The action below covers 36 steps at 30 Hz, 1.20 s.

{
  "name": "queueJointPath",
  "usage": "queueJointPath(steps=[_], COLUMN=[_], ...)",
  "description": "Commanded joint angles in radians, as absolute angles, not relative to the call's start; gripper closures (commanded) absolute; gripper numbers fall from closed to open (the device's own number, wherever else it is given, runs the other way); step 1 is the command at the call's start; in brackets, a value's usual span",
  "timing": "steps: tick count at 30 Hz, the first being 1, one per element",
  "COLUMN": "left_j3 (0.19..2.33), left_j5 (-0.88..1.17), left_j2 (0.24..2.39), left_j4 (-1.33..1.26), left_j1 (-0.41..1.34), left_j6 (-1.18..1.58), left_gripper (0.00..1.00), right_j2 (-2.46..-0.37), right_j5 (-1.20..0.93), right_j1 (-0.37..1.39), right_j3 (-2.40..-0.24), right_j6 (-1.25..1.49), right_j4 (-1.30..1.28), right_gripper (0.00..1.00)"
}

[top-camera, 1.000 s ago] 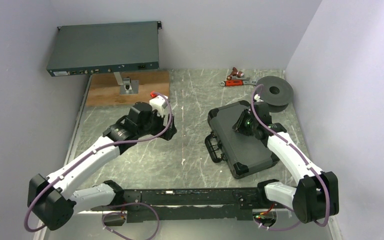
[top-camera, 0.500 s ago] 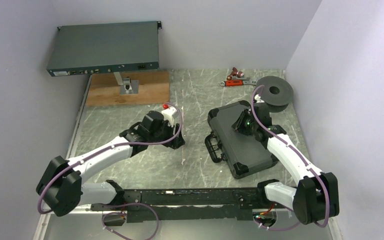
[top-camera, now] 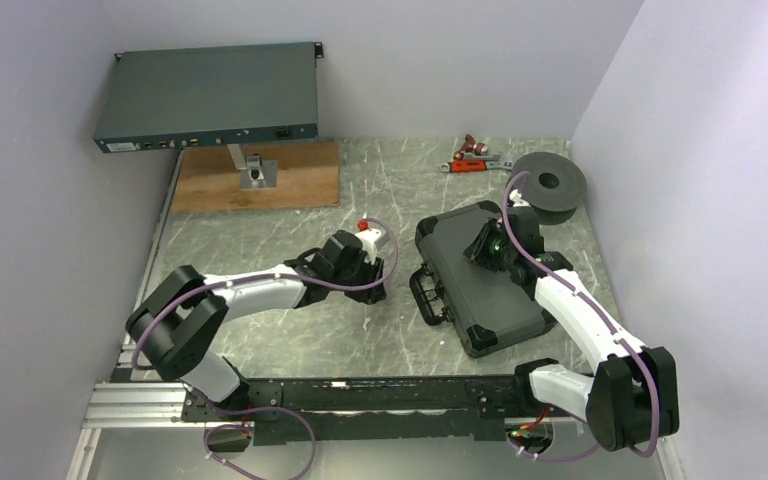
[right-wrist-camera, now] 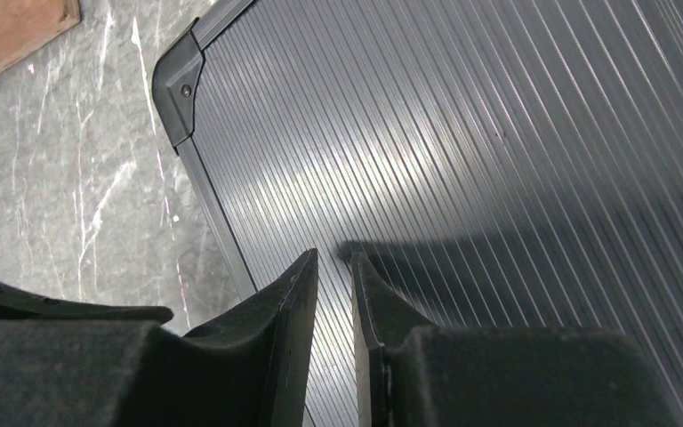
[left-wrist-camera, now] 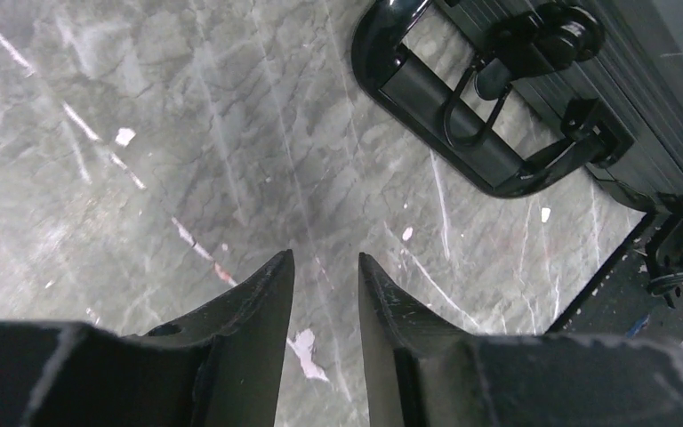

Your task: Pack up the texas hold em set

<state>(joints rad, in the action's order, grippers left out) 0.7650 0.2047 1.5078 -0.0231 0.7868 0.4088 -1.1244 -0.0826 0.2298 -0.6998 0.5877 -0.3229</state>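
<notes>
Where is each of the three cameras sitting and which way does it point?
Top external: above and behind the arms, looking down at the table; both arms show, with the closed case right of centre.
Left wrist: on the left arm, looking down past the left gripper at the case's handle.
Right wrist: on the right arm, close over the ribbed lid; right gripper in view.
All three views share the case.

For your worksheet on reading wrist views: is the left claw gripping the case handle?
No, the left claw hangs empty over bare table, apart from the case handle.
</notes>
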Motion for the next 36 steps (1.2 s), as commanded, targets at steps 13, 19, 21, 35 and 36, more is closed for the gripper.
queueJointPath(steps=[13, 19, 21, 35, 36], left_j3=[0.878, 0.905, 0.912, 0.965, 0.966], left_j5=[0.233, 0.247, 0.251, 0.260, 0.261], left_j2=[1.693, 1.734, 1.747, 1.820, 1.823], left_j4=[-0.188, -0.198, -0.204, -0.206, -0.210], left_j1=[0.828, 0.841, 0.846, 0.885, 0.887], left_j6=[0.475, 0.480, 0.483, 0.498, 0.499], left_gripper=[0.72, 0.73, 0.73, 0.78, 0.79], right_j2=[-1.150, -1.152, -1.155, -1.162, -1.162], right_j5=[-0.081, -0.081, -0.081, -0.078, -0.078], right_j1=[0.236, 0.236, 0.236, 0.236, 0.236], right_j3=[-0.583, -0.574, -0.574, -0.575, -0.575], right_j6=[0.610, 0.621, 0.620, 0.615, 0.615], right_j4=[-0.505, -0.499, -0.497, -0.497, -0.497], right_gripper=[0.75, 0.75, 0.75, 0.75, 0.75])
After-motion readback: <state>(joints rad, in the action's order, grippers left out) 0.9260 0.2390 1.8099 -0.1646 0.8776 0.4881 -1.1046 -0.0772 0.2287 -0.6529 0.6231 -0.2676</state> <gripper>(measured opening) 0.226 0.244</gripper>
